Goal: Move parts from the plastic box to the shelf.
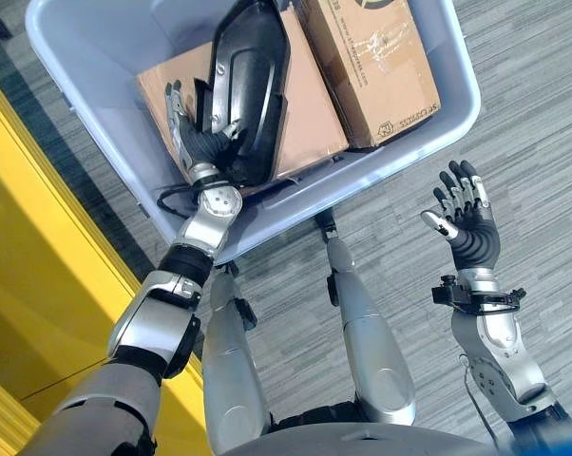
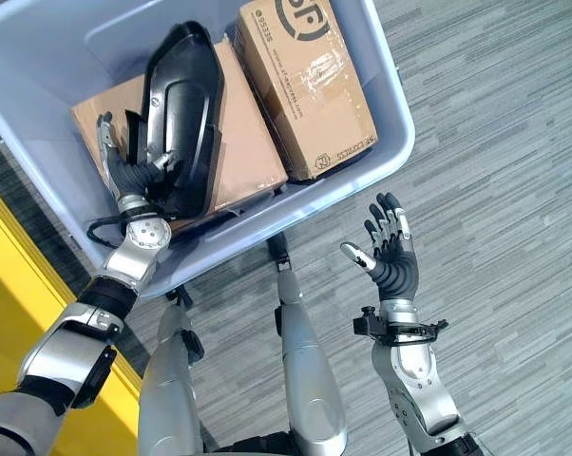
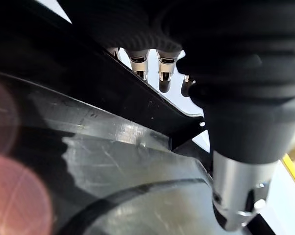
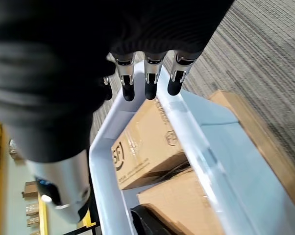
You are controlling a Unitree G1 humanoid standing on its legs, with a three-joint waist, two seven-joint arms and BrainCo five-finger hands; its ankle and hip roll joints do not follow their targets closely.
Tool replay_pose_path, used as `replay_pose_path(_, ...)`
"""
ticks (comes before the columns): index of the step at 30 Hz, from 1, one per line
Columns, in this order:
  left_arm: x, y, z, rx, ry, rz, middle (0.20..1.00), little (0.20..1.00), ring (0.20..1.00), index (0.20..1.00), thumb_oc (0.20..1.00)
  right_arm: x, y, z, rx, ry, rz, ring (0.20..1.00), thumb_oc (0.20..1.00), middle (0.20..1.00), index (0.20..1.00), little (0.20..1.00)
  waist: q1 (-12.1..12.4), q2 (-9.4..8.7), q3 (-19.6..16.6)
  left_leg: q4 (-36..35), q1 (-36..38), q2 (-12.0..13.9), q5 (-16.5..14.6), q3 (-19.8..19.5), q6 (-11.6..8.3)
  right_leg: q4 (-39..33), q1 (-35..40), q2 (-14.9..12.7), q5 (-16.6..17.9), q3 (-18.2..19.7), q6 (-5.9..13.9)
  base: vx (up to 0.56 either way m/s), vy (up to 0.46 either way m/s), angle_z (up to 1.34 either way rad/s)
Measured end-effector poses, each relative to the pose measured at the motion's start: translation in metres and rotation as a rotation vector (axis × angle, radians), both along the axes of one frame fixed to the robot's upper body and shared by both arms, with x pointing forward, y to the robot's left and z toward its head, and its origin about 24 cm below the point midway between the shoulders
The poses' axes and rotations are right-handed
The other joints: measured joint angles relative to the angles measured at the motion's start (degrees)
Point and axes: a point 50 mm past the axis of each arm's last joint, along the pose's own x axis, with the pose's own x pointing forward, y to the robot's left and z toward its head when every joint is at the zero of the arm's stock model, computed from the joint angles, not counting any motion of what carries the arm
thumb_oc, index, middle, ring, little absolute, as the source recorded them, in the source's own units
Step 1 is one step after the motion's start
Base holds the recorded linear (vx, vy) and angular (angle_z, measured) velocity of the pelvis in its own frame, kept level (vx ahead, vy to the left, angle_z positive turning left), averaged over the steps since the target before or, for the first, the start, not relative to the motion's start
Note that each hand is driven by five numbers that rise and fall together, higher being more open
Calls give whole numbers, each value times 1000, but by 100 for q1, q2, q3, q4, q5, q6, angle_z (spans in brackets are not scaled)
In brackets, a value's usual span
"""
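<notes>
- Your two head views are bright and evenly lit from overhead; the grey carpet (image 1: 543, 114) reads clearly, and the yellow shelf (image 1: 39, 256) glows strongly down one side.
- You get soft glare along the glossy black plastic part (image 1: 248, 85) and on the tape of the cardboard box (image 2: 305, 85).
- Shadows stay soft: a mild one lies under the plastic box (image 1: 457, 104) on the carpet.
- Your left wrist view is dim, but the black part (image 3: 113, 176) stays fairly sharp, with two pinkish lens flares at one edge and white blown-out light behind the left hand (image 3: 162, 68).
- In your right wrist view the right hand (image 4: 147, 78) and its dark cover blur, while the box rim (image 4: 186, 122) and carpet stay fairly sharp.
</notes>
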Motion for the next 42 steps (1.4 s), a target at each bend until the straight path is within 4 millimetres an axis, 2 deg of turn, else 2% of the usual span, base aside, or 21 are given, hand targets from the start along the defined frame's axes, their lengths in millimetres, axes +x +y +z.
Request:
replay_pose_path(1,1,0,4,1,-10,2,576,576,576,576,576,0,0,0,0,0,-1,1000,1000,1000,1000,1000,-1,-3,-2,70,-79,12,-17,3,3,21,-74,8,-2,22,3,15,7,-5)
replay_pose_path(2,1,1,5,2,-13,4,555,555,555,555,555,0,0,0,0,0,-1,1000,1000,1000,1000,1000,2,-7,-4,91,-97,16,-23,2,7,33,-95,13,-1,32,3,16,9,-8)
replay_pose_path(3,0,5,6,9,-18,12,498,498,498,498,498,0,0,0,0,0,-1,1000,1000,1000,1000,1000,2,-13,-5,93,-112,23,-23,15,6,49,-129,26,1,61,3,20,12,-6)
replay_pose_path(4,0,7,6,14,-18,19,200,200,200,200,200,0,0,0,0,0,-1,1000,1000,1000,1000,1000,1,-13,-6,102,-110,31,-24,17,6,54,-129,34,2,67,4,26,13,-6)
replay_pose_path(14,-1,16,10,33,-37,49,200,200,200,200,200,0,0,0,1,-1,-1,1000,1000,1000,1000,1000,16,-165,-132,267,-298,56,-77,25,-6,127,-296,51,21,96,8,0,0,0)
replay_pose_path(31,4,17,7,57,12,39,200,200,200,200,200,0,0,0,0,-2,6,1000,1000,1000,1000,1000,30,-170,-166,386,-273,64,-90,6,-1,252,-272,60,23,101,2,0,0,0)
replay_pose_path(35,2,17,2,7,27,12,200,200,200,200,200,0,0,0,0,-1,9,1000,1000,1000,1000,1000,49,-163,-176,392,-184,64,-89,1,1,263,-186,60,40,101,-20,0,0,0)
replay_pose_path(37,-8,15,-10,-67,34,-36,200,200,200,200,200,2,1,1,12,-1,13,1000,1000,1000,1000,1000,63,-163,-175,360,-15,64,-94,3,-4,262,-29,60,37,99,-20,0,0,0)
replay_pose_path(42,-40,7,-63,-192,122,-99,200,200,200,200,200,6,2,5,15,-20,19,1000,1000,1000,1000,1000,146,-152,-181,207,377,42,-83,8,1,224,318,45,4,81,-38,-4,14,0)
